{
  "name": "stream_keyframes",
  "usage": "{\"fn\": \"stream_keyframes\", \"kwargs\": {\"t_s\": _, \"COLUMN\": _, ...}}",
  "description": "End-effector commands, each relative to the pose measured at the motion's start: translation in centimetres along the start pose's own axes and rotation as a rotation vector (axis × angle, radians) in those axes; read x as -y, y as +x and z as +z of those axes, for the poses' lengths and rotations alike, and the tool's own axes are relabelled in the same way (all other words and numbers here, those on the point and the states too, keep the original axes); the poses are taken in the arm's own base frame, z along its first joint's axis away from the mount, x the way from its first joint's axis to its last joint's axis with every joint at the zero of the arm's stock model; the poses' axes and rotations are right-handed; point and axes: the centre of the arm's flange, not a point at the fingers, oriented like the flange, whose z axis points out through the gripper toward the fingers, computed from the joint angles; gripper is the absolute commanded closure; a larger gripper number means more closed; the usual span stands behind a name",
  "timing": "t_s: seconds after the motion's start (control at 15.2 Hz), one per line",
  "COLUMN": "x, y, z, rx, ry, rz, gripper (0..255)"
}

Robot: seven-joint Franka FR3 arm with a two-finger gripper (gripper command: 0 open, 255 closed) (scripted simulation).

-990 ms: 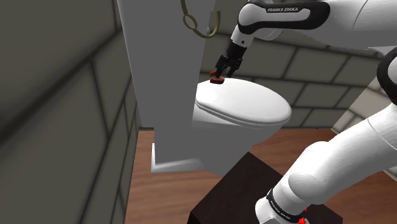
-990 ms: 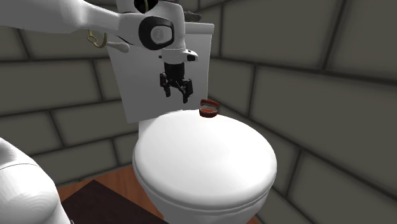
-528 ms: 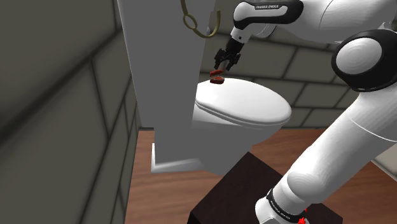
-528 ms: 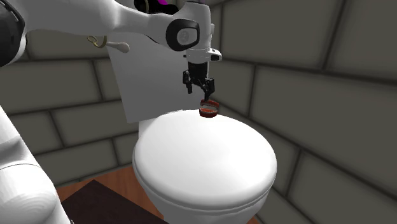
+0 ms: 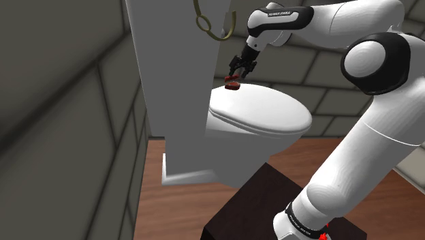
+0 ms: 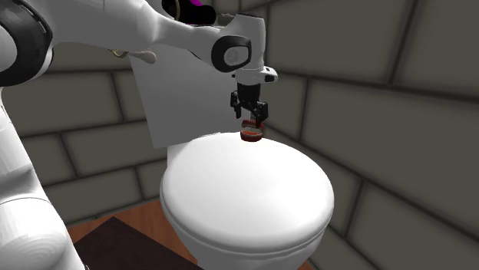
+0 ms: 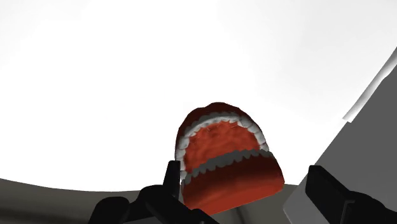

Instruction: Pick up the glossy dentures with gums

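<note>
The dentures [image 7: 224, 156], dark red gums with rows of white teeth, lie on the back of the white toilet lid [image 6: 246, 192], close to the tank. They also appear as a small red piece, the dentures [image 5: 232, 84] and the dentures [image 6: 252, 134]. My black gripper [image 6: 252, 119] hangs just above them, pointing down. In the wrist view the gripper [image 7: 245, 191] stands open, its fingers [image 7: 172, 181] apart on either side of the dentures and not clasping them.
The white tank [image 5: 184, 82] rises right behind the dentures, with a brass ring [image 5: 212, 26] hanging on it. Grey block walls close in around the toilet. A dark block stands on the wooden floor [image 5: 184, 211].
The gripper has swung across from beside the dentures to directly over them and come down closer. Its fingers stayed open. The dentures have not moved.
</note>
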Motion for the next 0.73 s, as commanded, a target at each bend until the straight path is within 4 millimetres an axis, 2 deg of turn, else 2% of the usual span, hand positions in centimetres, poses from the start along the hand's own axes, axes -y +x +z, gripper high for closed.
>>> {"fn": "stream_keyframes", "kwargs": {"t_s": 0.0, "x": -0.18, "y": -0.27, "z": 0.96, "rx": -0.001, "ry": 0.0, "rz": 0.0, "gripper": 0}}
{"fn": "stream_keyframes", "kwargs": {"t_s": 0.13, "x": -0.23, "y": -0.33, "z": 1.25, "rx": -0.001, "ry": 0.0, "rz": 0.0, "gripper": 0}}
{"fn": "stream_keyframes", "kwargs": {"t_s": 0.2, "x": -0.26, "y": -0.35, "z": 1.23, "rx": -0.001, "ry": 0.0, "rz": 0.0, "gripper": 255}}
{"fn": "stream_keyframes", "kwargs": {"t_s": 0.66, "x": -0.17, "y": -0.37, "z": 1.37, "rx": -0.001, "ry": 0.0, "rz": 0.0, "gripper": 255}}
